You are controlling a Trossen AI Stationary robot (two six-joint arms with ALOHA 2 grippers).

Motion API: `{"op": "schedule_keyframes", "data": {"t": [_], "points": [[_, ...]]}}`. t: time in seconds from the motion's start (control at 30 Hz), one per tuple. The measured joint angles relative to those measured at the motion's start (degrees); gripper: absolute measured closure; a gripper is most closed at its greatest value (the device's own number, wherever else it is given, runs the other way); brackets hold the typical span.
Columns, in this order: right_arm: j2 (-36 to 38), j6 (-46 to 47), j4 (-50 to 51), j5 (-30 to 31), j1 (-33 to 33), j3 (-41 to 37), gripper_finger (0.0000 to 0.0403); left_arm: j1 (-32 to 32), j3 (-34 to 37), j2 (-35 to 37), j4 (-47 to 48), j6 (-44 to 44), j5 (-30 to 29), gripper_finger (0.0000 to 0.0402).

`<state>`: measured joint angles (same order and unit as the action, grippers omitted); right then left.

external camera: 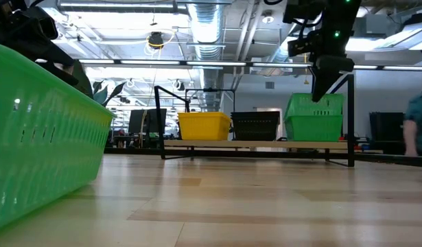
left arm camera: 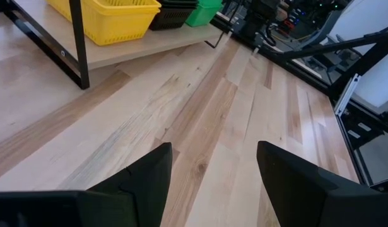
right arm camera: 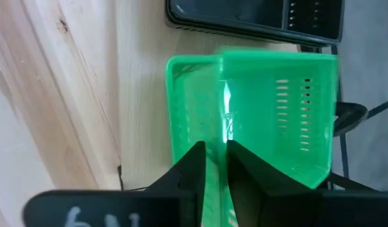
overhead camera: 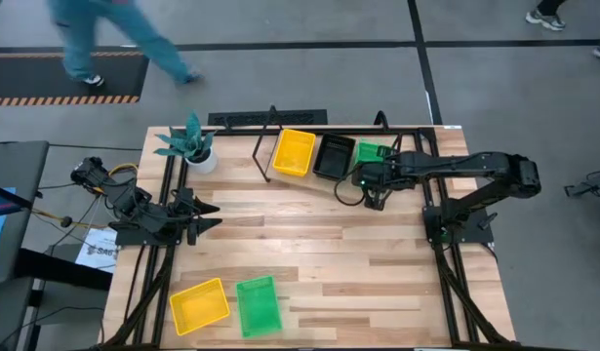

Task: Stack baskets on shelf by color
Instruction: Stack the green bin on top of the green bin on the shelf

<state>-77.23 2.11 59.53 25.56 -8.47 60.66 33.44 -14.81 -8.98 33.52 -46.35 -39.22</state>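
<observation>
The shelf (external camera: 265,145) stands at the table's far side and bears a yellow basket (overhead camera: 293,152), a black basket (overhead camera: 334,156) and, at its right end, green baskets (external camera: 313,116). There the upper green basket (right arm camera: 282,107) sits askew in a lower one (right arm camera: 181,113). My right gripper (right arm camera: 217,154) points steeply down over them, narrowly open, with the upper basket's wall between its fingers. A yellow basket (overhead camera: 199,305) and a green basket (overhead camera: 258,305) lie flat near the table's front edge. My left gripper (left arm camera: 212,170) waits open at the table's left, holding nothing. My right gripper has the upper green basket's wall (right arm camera: 223,107) standing in the narrow gap between its two fingers, which come slanting down from the table's right side. Whether either finger touches the wall I cannot tell. That basket rests tilted in the lower green basket.
A potted plant (overhead camera: 192,146) stands at the far left beside the shelf. A person (overhead camera: 114,39) walks on the floor beyond the far edge. Bare wood lies between the shelf and the two near baskets.
</observation>
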Motion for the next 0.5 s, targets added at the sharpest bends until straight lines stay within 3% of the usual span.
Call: {"op": "schedule_keyframes", "data": {"t": [0.3,0.5], "points": [[0.0,3.3,0.0,-0.1,0.1,0.7,0.0236,0.0,0.0,0.0,0.0,-0.5,0.5,0.0181],[0.0,6.2,-0.4,-0.3,2.3,7.2,0.0203,0.0,0.0,0.0,0.0,-1.1,0.9,0.0181]]}}
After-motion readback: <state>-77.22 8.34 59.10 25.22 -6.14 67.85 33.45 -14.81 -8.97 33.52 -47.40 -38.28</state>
